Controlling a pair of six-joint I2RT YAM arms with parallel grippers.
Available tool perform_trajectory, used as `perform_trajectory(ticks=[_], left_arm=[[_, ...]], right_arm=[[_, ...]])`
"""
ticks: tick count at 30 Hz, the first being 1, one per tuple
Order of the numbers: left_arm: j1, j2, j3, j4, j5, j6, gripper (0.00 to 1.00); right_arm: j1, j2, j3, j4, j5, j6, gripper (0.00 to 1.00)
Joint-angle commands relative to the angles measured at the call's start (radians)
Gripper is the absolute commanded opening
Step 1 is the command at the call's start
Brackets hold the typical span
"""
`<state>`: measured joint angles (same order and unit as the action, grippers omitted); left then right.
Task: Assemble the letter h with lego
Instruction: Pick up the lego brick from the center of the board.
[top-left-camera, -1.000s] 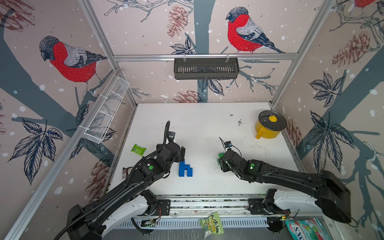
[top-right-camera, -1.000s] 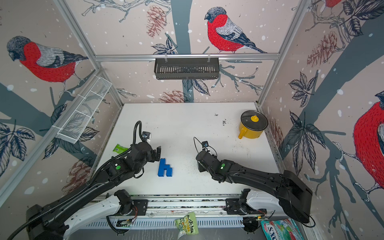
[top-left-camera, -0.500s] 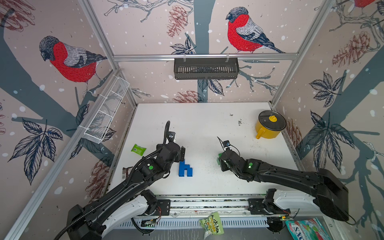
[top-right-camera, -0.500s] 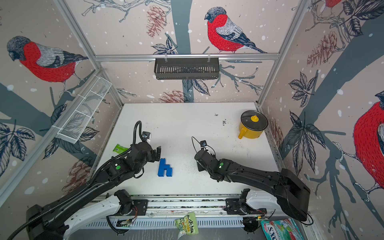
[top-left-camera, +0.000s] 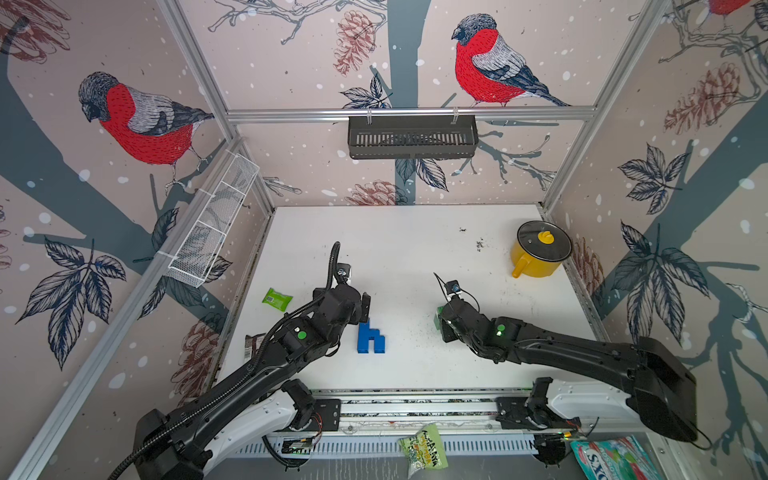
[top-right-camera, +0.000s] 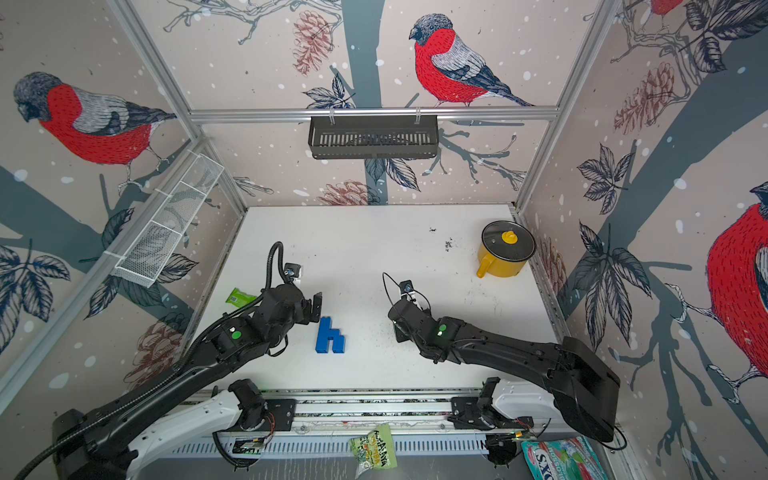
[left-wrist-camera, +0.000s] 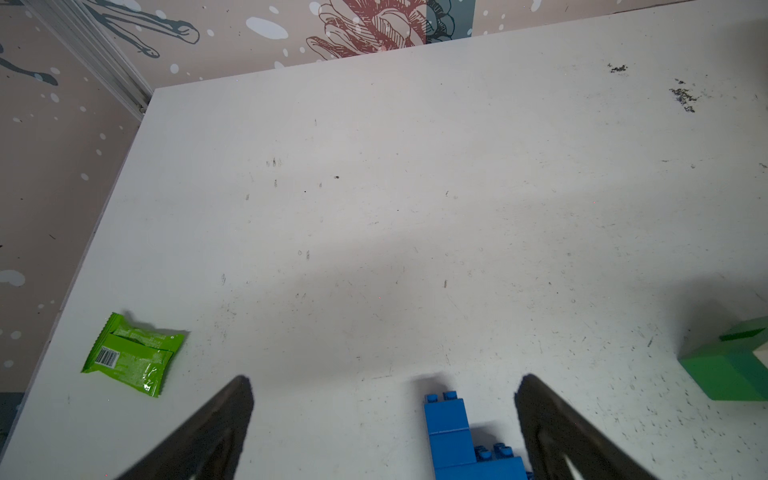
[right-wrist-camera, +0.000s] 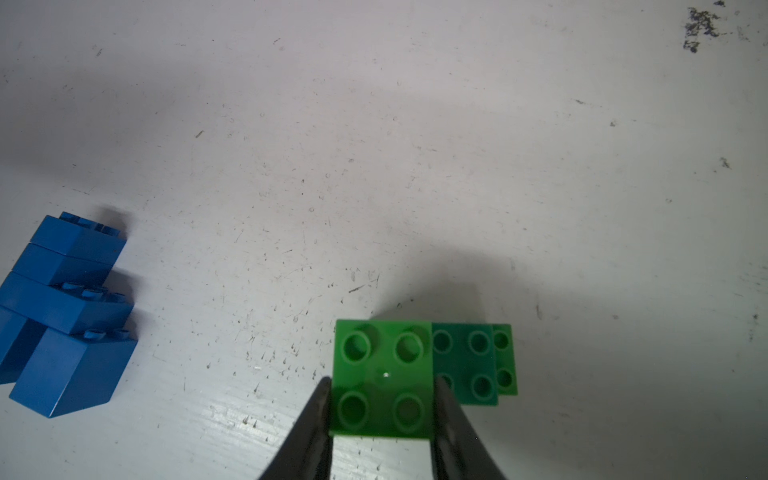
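Blue lego bricks joined in an h shape (top-left-camera: 370, 338) (top-right-camera: 329, 336) lie flat on the white table (top-left-camera: 415, 257). My left gripper (top-left-camera: 358, 309) (left-wrist-camera: 386, 382) hovers open just behind the h, whose top end (left-wrist-camera: 446, 415) is well below the spread fingers. In the right wrist view my right gripper (right-wrist-camera: 383, 384) is shut on a light-green square lego brick (right-wrist-camera: 382, 365), one finger on each side. Darker green bricks (right-wrist-camera: 465, 361) lie right against it. From above only a green sliver (top-left-camera: 437, 316) shows at the right gripper (top-left-camera: 441, 323).
A yellow pot with a glass lid (top-left-camera: 540, 253) stands at the back right. A flat green packet (top-left-camera: 277, 298) (left-wrist-camera: 133, 357) and a dark wrapper (top-left-camera: 251, 345) lie by the left edge. A white wire basket (top-left-camera: 212, 224) hangs on the left wall. Dark crumbs (top-left-camera: 480, 245) dot the table.
The right gripper's jaws have shut on the light-green brick, and its arm has edged slightly left. The left arm and the blue h have not moved.
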<state>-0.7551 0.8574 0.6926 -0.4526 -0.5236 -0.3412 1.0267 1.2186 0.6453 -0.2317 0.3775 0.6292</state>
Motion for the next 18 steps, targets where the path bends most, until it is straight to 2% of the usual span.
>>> perform_trajectory(ticks=[1,8,18], left_arm=[[0.000,-0.003,0.005,0.008,-0.009,-0.006,0.98],[0.000,-0.004,0.003,0.008,-0.009,-0.007,0.98],[0.001,-0.007,0.004,0.009,-0.010,-0.007,0.98]], right_arm=[[0.001,-0.003,0.010,-0.014,0.018,0.006,0.35],[0.005,0.003,0.032,-0.052,0.024,0.015,0.31],[0.009,0.021,0.163,-0.283,0.035,0.092,0.19]])
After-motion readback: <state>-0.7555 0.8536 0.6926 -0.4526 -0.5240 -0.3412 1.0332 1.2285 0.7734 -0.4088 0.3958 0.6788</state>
